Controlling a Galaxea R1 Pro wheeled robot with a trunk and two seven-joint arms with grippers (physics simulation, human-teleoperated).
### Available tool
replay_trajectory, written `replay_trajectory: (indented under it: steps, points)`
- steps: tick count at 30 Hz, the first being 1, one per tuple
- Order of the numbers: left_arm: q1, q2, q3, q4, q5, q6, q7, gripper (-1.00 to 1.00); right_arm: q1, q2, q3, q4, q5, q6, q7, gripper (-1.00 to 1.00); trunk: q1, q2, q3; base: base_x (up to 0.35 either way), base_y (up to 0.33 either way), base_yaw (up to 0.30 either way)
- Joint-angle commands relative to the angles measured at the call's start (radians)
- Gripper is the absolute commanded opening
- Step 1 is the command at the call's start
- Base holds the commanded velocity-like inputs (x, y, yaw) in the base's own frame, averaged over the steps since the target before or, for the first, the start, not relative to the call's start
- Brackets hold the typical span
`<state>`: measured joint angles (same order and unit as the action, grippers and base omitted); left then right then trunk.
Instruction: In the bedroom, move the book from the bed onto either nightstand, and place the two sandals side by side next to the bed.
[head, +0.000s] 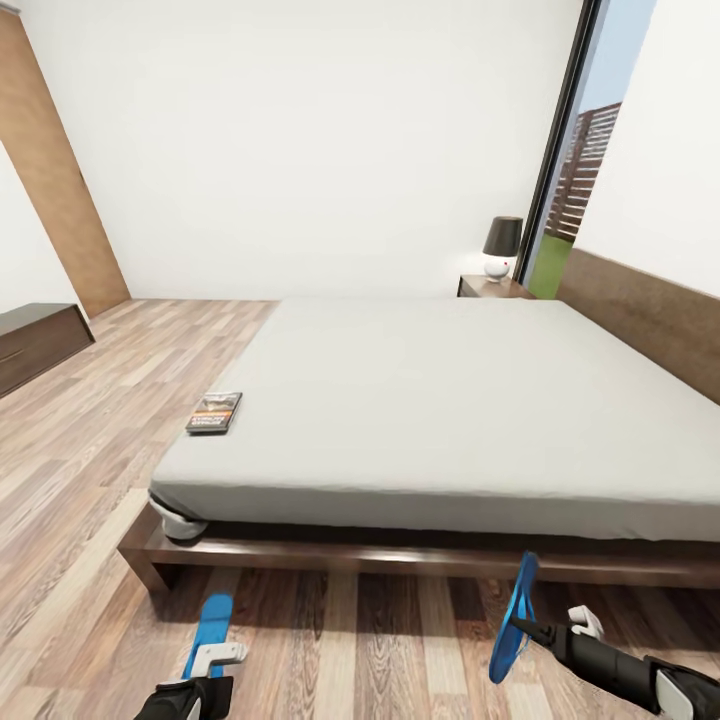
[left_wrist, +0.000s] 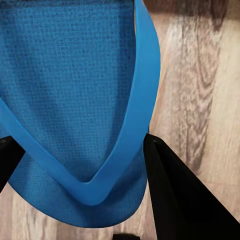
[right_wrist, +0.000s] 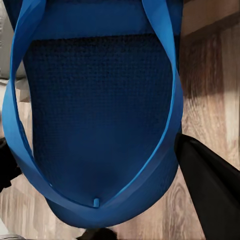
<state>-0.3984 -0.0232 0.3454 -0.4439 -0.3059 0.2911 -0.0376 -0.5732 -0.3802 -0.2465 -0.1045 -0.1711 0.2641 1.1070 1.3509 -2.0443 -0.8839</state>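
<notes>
The right gripper (head: 548, 634) carries one sandal (head: 513, 620) off the floor (head: 400, 640), its dark fingers (right_wrist: 210, 190) closed around the strap end, so that the sole stands on edge, long axis running up and away from the fingers toward the bed frame (head: 420, 555). The other sandal (head: 211, 622) is held off the floor in the left gripper (head: 214, 660), long axis pointing from those fingers toward the bed (head: 430, 410). In the left wrist view its strap vee (left_wrist: 95, 182) sits between the two dark fingers (left_wrist: 180, 195).

The coming move turns on the gap between the two sandals: the right one hangs well apart from the left one, which is across from the right fingers toward the left arm. To pair them, the right arm likely needs to swing that way, tip the sole flat and match the other's long axis.

The book (head: 214, 412) rests on the mattress near its corner, ahead of the left fingers, which makes the left arm the nearer one. A nightstand (head: 492, 288) stands beyond the bed's far side
</notes>
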Motion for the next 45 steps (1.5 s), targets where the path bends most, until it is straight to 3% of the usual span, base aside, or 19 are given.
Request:
replay_trajectory:
  steps: [1, 22, 30, 45]
  points:
    - [0.000, -0.001, 0.007, -0.002, -0.010, 0.005, -0.005, -1.00, 0.000, 0.000, 0.003, -0.024, -0.006, 0.011, 0.002, -1.00, 0.004, -0.008, -0.004, 0.000, 0.000, 0.000]
    - [0.000, -0.005, 0.006, -0.002, -0.010, 0.003, -0.005, -1.00, -0.001, 0.001, 0.001, -0.049, -0.007, 0.012, 0.003, -1.00, 0.084, -0.155, -0.070, 0.000, 0.000, 0.000]
    - [0.000, -0.005, 0.006, -0.002, -0.010, 0.003, -0.005, -1.00, -0.001, 0.001, 0.001, -0.049, -0.039, 0.012, 0.002, -1.00, 0.115, -0.211, -0.095, 0.000, 0.000, 0.000]
    - [0.000, -0.004, 0.007, -0.002, -0.010, 0.000, -0.005, -1.00, -0.001, 0.001, 0.001, -0.049, -0.041, 0.012, 0.002, -1.00, 0.172, -0.316, -0.142, 0.000, 0.000, 0.000]
